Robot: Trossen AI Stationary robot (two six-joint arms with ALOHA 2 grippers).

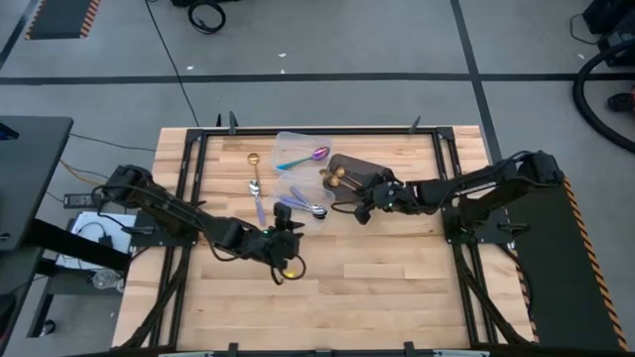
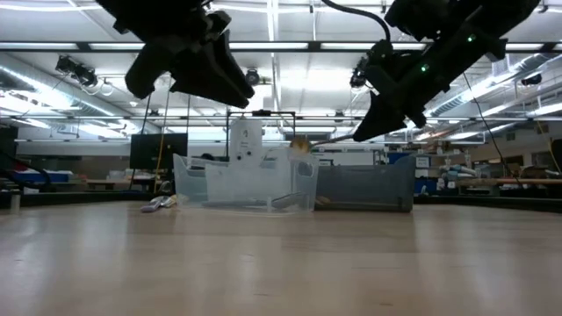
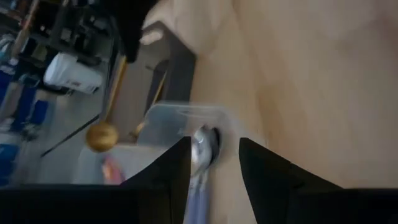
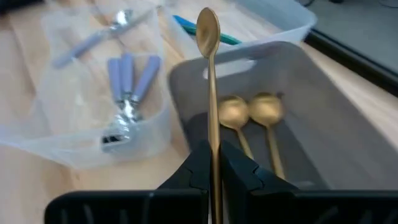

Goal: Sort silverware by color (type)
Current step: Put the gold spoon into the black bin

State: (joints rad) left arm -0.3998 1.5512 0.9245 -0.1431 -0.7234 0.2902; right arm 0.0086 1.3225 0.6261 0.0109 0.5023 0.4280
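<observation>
wooden table [image 1: 397, 288]: dark bin [image 4: 348, 143] holds two gold spoons [image 4: 249, 115].

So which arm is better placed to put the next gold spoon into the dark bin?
The right arm. Its pincer is shut on a gold spoon just above the dark bin, where two gold spoons already lie. The left pincer is farther from the bin and holds nothing.

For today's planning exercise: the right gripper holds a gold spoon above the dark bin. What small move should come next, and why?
Probably lower and release: the right gripper is shut on a gold spoon directly over the dark bin, where two gold spoons already lie.
</observation>
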